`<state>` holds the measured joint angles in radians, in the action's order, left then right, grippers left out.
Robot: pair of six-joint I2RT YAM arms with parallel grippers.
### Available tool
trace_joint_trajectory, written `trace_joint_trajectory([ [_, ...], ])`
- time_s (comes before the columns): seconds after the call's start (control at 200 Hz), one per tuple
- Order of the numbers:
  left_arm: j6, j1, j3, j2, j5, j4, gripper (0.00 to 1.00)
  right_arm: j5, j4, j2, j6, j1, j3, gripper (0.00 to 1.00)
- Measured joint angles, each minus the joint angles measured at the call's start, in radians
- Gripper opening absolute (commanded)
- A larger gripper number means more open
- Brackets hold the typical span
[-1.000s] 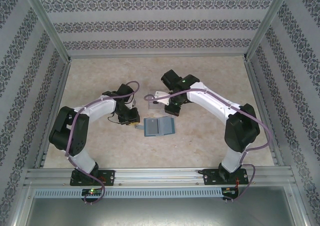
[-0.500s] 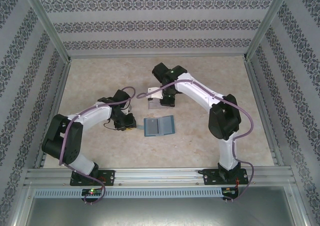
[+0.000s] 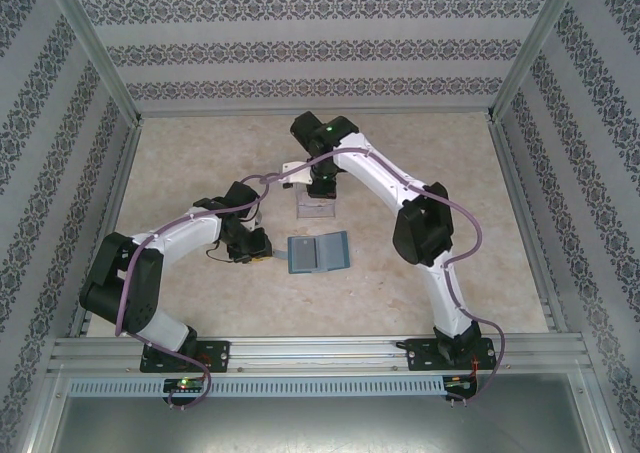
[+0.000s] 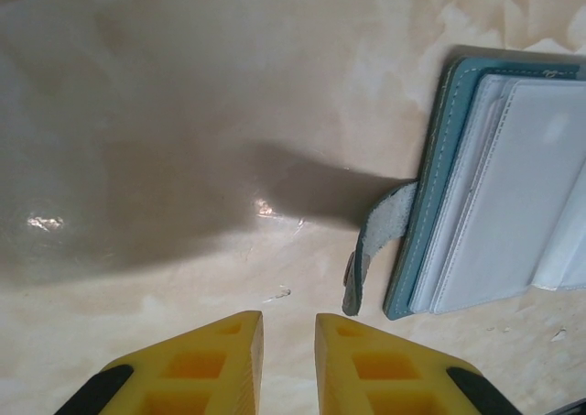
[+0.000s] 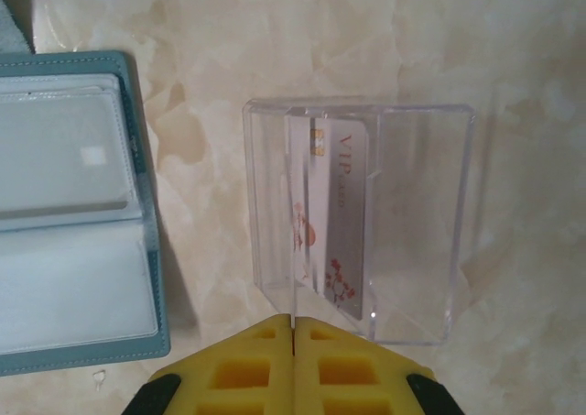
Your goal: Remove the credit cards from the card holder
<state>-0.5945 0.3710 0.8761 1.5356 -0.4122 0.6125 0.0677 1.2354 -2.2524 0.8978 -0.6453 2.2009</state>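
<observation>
The work surface is a beige, marble-patterned tabletop (image 3: pixel 460 183), glossy enough to throw small highlights and a soft shadow in the left wrist view. It is enclosed on 3 sides by walls papered in pale stripes with dark floral bands (image 3: pixel 320 51), with bare aluminium posts at the corners and an aluminium rail (image 3: pixel 320 351) along the near edge, where my 2 bases are bolted. The teal folding card holder (image 3: pixel 318 253) lies opened flat near the table's centre, grey-white inner pockets facing up; I cannot tell whether the pockets hold a card. A short closure strap (image 4: pixel 371 250) curls up from its outer edge. My left gripper (image 4: pixel 288 333) sits low, just beside that strap, its yellow fingers parted by a narrow gap with nothing between them. Beyond the holder stands a clear rectangular plastic tray (image 5: pixel 458 213), apart from it. Inside the tray is 1 pale silver credit card (image 5: pixel 341 223) with a gold chip, "VIP" lettering and red floral marks. My right gripper (image 5: pixel 293 328) hangs over the tray's near wall, fingers pressed together, empty.
</observation>
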Motion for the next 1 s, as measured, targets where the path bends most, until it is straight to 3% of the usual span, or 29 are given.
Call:
trace_joint_trajectory([
  [0.29, -0.001, 0.0, 0.0, 0.002, 0.0, 0.0, 0.22, 0.0, 0.047, -0.081, 0.019, 0.002, 0.113, 0.0],
  [0.999, 0.0, 0.0, 0.001, 0.016, 0.003, 0.001, 0.22, 0.034, 0.074, -0.161, 0.03, 0.011, 0.142, 0.02],
])
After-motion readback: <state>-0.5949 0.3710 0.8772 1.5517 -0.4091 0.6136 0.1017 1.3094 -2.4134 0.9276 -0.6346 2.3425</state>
